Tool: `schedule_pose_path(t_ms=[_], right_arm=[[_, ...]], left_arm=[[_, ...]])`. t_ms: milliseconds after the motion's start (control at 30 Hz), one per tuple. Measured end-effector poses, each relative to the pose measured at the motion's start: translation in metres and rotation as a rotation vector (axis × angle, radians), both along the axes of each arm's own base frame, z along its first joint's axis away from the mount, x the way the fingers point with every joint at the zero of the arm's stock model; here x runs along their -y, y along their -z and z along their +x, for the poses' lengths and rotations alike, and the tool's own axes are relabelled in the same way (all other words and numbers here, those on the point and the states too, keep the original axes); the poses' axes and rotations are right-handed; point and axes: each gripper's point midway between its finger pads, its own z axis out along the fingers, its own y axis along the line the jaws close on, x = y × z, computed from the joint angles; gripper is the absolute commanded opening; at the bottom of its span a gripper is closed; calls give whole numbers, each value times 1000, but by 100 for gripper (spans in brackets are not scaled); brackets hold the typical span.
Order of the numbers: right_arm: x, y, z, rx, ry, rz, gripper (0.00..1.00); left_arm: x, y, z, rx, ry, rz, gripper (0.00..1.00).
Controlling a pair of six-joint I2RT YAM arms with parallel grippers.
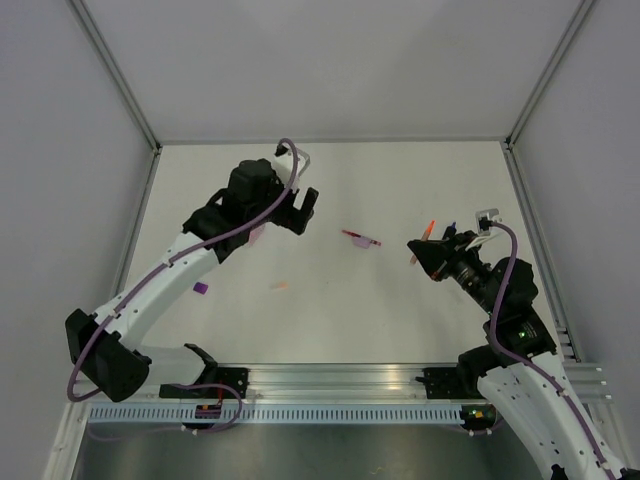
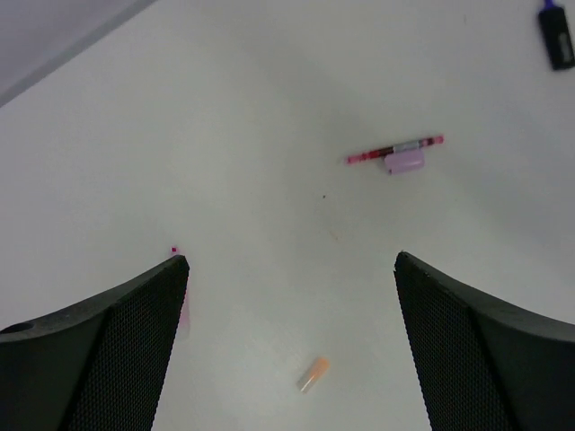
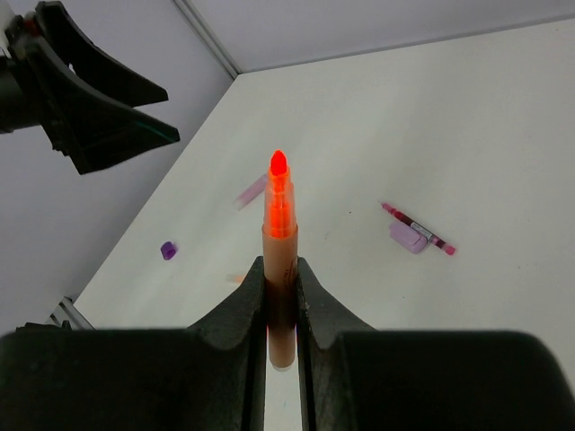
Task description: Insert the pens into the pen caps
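While my right fingers (image 3: 229, 328) pinch the slim orange-red plastic marker pen (image 3: 279, 242), its long axis stands roughly upright, tip up. My left fingers (image 2: 108, 359) gape, empty.

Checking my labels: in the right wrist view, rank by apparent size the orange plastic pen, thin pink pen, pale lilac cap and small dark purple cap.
1. orange plastic pen, clamped in the right gripper; being nearest the camera inflates it
2. thin pink pen
3. pale lilac cap beside it
4. small dark purple cap
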Motion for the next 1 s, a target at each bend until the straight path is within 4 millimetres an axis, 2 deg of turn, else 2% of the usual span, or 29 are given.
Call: schedule_pose_path(t_ms=[67, 133, 300, 400, 533, 667, 700, 767, 867, 900, 1000], right_arm=[[0, -1, 1, 3, 0, 1, 0], [0, -1, 1, 2, 0, 1, 0], [-1, -1, 1, 4, 0, 5, 0], [-1, -2, 2, 8, 0, 10, 0], [-1, -2, 3, 10, 0, 15, 0], [-2, -2, 3, 7, 0, 18, 0], [-2, -2, 3, 7, 0, 19, 0], [-2, -3, 3, 8, 1, 21, 0], [-1, -2, 2, 12, 1, 23, 0], [-1, -2, 2, 12, 1, 23, 0], [-2, 3, 3, 2, 1, 20, 0]], left_arm=[[5, -20, 4, 0, -37, -89, 100], [10, -25, 6, -35, -69, -162, 100], [17, -11, 4, -179, -230, -349, 100], [7, -4, 3, -266, -455, -514, 100], [-15, 10, -9, -392, -779, -730, 100], [-33, 36, -27, -558, -1132, -882, 95], [-38, 48, -35, -604, -1227, -891, 86], [-46, 70, -47, -668, -1390, -877, 84], [-55, 99, -62, -728, -1579, -813, 74], [-56, 107, -67, -743, -1624, -790, 65], [-56, 121, -78, -795, -1704, -743, 58]])
